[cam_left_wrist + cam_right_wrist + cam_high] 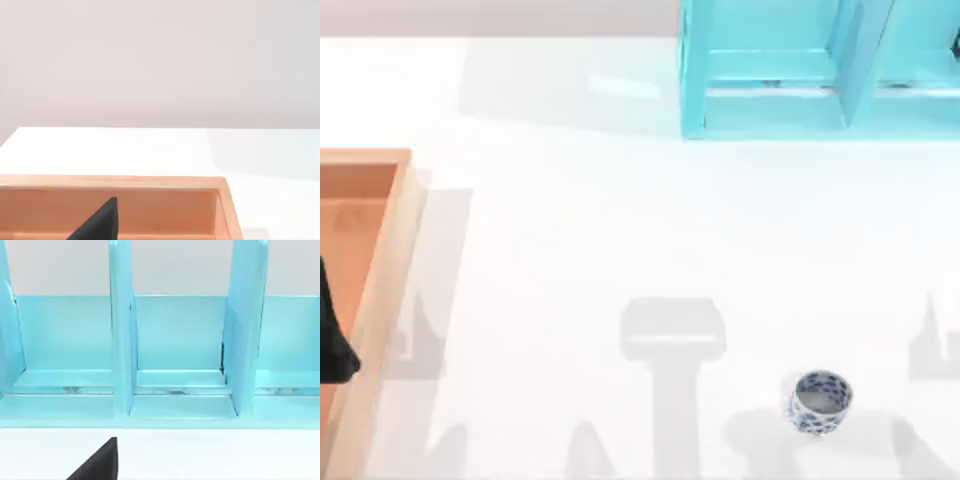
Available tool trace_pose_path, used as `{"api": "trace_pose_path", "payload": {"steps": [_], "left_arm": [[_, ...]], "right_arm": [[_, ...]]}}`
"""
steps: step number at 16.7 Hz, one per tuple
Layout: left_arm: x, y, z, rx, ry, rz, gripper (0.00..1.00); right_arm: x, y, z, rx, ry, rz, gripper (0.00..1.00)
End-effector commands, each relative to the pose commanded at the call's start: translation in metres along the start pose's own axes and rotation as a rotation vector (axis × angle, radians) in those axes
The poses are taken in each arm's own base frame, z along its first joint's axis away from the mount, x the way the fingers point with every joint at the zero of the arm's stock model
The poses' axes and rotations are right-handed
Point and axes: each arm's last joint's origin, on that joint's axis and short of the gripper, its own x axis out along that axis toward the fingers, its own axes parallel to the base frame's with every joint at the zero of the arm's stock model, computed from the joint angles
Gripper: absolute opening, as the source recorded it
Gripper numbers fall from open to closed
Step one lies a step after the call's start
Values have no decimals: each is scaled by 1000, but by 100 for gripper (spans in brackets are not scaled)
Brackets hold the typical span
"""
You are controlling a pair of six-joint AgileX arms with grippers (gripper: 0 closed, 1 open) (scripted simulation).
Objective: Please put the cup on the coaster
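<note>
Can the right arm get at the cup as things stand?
Probably yes. The cup stands upright and alone on the white table at the right front, nothing around it; the blue rack stands well behind.

So the whole setup sits on a plain white table (620,230), glossy enough to catch soft grey shadows along its near edge. At the far right there's a turquoise shelf unit (770,70) with upright dividers splitting it into open compartments; from the right wrist view it stands straight ahead, bays facing the camera. Hugging the left edge is a shallow wooden tray (380,260), light wood rim, orange-brown floor. Behind everything is a bare pale pinkish-grey wall (160,60). Lighting is even and diffuse.
</note>
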Motion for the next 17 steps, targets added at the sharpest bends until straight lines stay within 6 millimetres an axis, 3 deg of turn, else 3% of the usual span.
{"api": "trace_pose_path", "payload": {"steps": [4,9,13,17], "left_arm": [[0,0,0,0,0,0,100],[0,0,0,0,0,0,100],[0,0,0,0,0,0,100],[0,0,0,0,0,0,100]], "right_arm": [[0,2,5,-24,33,20,100],[8,19,43,-208,274,186,100],[34,47,70,-463,603,432,100],[68,93,78,-757,933,733,100]]}}
